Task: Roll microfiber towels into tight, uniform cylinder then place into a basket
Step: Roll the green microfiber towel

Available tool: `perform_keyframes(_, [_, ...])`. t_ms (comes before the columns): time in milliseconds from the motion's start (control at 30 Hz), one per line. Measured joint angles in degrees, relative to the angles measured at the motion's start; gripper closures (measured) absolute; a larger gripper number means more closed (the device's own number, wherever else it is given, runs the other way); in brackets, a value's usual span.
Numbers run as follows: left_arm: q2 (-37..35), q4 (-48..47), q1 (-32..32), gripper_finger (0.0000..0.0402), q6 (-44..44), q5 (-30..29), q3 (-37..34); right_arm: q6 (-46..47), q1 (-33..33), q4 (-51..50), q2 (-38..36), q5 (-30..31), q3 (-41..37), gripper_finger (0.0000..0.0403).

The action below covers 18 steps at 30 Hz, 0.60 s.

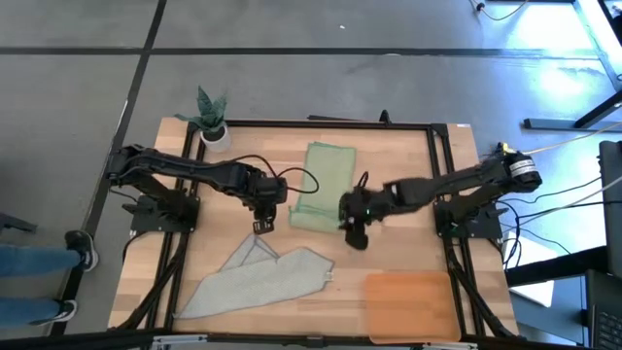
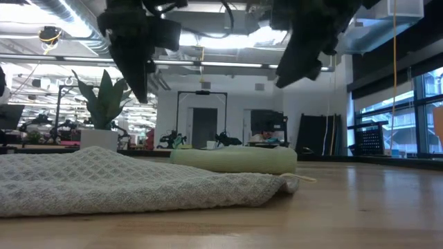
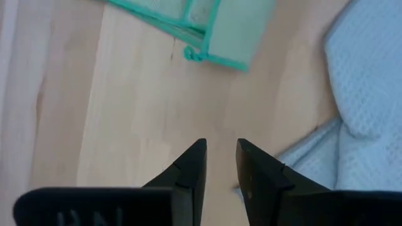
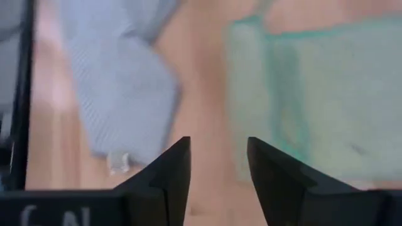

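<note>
Grey towel (image 2: 131, 181) flat; green towel (image 2: 234, 160) prob. part-rolled behind.

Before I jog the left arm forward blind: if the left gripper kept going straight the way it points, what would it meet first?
Probably bare tabletop. The left gripper is open and empty, aimed down at wood between the green towel and the grey towel. Depth is unclear, but neither towel sits in its line.
</note>
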Motion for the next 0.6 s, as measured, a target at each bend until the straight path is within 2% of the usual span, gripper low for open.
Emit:
perform_keyframes(67, [-0.83, -0.03, -0.43, 0.0324, -0.11, -0.02, 0.04, -3.30, 2.15, 2.75, 1.51, 0.66, 0.00, 0.0246])
perform_keyframes(200, [-2.22, -0.75, -0.89, 0.0324, -2.52, -0.43, 0.04, -3.61, 4.44, 4.44, 5.77, 5.90, 0.06, 0.0246])
perform_keyframes(500, [-3.74, -0.93, -1.09, 0.0324, -3.04, -1.73, 0.09, -11.08, 4.94, 7.91, 14.70, 8.05, 0.00, 0.0246])
perform_keyframes(600, [-3.65, -0.83, -1.09, 0.0324, -3.55, -1.73, 0.08, -11.89, 4.94, 7.91, 16.54, 11.79, -0.02, 0.0246])
